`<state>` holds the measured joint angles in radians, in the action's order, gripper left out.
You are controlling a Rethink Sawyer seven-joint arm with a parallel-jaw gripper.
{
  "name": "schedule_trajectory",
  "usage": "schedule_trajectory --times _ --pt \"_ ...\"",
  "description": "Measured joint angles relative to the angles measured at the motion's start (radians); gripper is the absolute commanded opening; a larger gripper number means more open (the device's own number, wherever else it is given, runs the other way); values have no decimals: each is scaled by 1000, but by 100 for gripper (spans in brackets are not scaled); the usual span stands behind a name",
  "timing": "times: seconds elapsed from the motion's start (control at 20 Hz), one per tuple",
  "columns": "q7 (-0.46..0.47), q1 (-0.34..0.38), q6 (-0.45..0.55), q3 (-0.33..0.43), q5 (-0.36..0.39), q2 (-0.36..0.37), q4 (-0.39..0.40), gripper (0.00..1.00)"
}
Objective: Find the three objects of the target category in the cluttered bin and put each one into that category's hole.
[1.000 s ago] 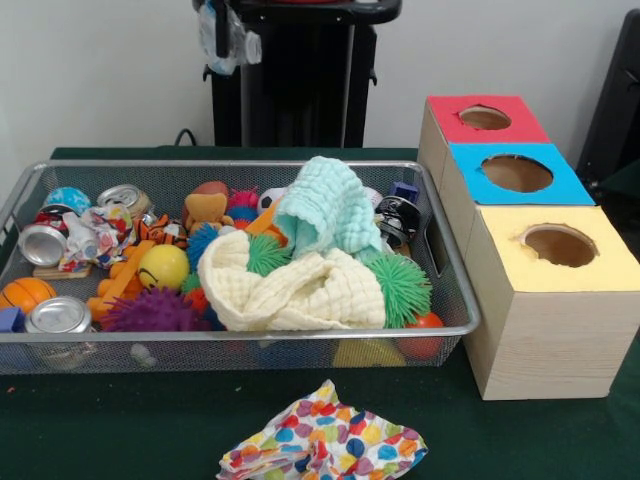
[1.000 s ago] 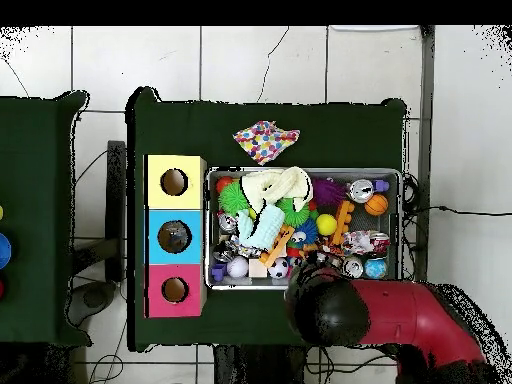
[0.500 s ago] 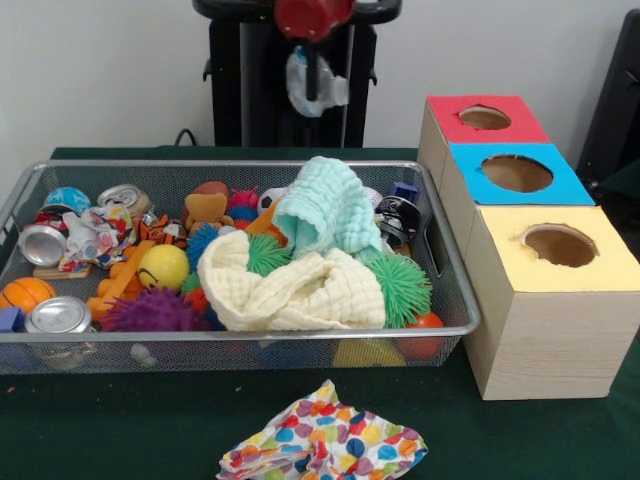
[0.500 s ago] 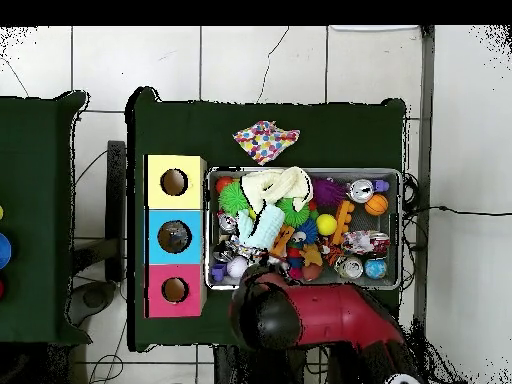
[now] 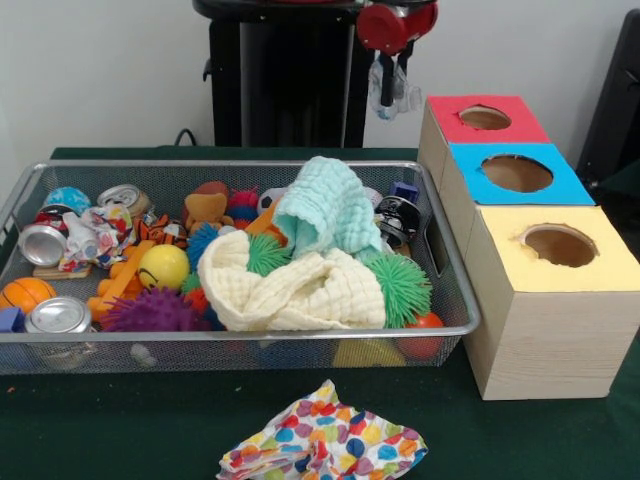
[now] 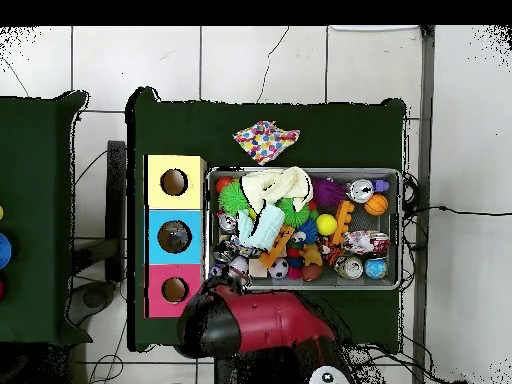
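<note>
My gripper [image 5: 388, 95] hangs high behind the bin's far right corner, just left of the red box. It is shut on a clear crushed plastic bottle that dangles around its black fingers. Three boxes stand in a row: the red hole [image 5: 485, 117] farthest, the blue hole [image 5: 517, 172] in the middle, the yellow hole [image 5: 560, 245] nearest. From overhead, the red arm head [image 6: 212, 320] lies just past the bin's corner beside the red box [image 6: 175, 290] and hides the gripper. The wire bin [image 5: 240, 335] holds crushed cans [image 5: 58, 315], crumpled wrappers [image 5: 95, 235], balls and plush toys.
A mint cloth [image 5: 325, 205] and a cream cloth [image 5: 290, 285] are piled in the bin over spiky green balls [image 5: 400, 285]. A polka-dot cloth [image 5: 322, 445] lies on the green table in front of the bin. The black pedestal [image 5: 285, 80] stands behind.
The gripper has swung with the clear plastic bottle from above the bin's far left-centre to beside the red box. In the overhead view the arm head moved left towards the boxes.
</note>
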<state>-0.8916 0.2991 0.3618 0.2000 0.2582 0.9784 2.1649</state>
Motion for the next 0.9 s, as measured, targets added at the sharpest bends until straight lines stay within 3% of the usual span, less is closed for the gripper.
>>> schedule_trajectory --times 0.6,0.9 --pt "-23 83 0 -59 -19 29 1 0" --pt "-23 45 0 -92 -38 30 1 0"
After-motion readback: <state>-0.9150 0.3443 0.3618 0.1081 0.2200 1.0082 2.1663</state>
